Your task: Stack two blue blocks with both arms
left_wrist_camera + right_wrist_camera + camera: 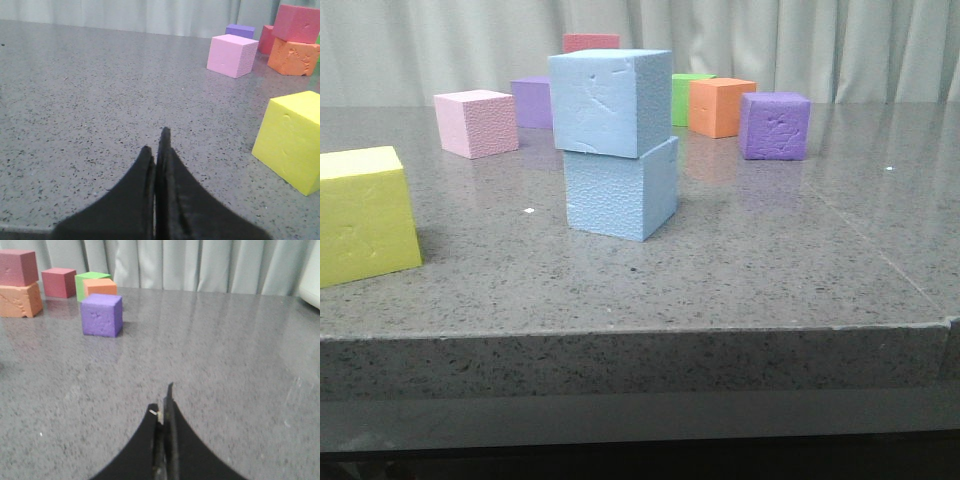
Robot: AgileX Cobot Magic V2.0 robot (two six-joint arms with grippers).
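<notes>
The two blue blocks were already stacked: the upper blue block [610,102] sat on the lower blue block [621,192] near the middle of the bench [770,270], twisted a little against it so that one side overhung. Neither wrist view showed the stack, so it lay outside what either end effector faced. The left end effector [159,145] had its fingers pressed together on nothing, above bare bench, with a yellow cube [292,140] just beside it and a pink cube [232,54] farther ahead. The right end effector [164,402] was likewise closed and empty, a purple cube [102,314] well ahead of it. The main risk seemed to be the offset: a jolt to the bench, or an arm sweeping past, could tip the top block off. A careless left-arm move could also clip the yellow cube.
</notes>
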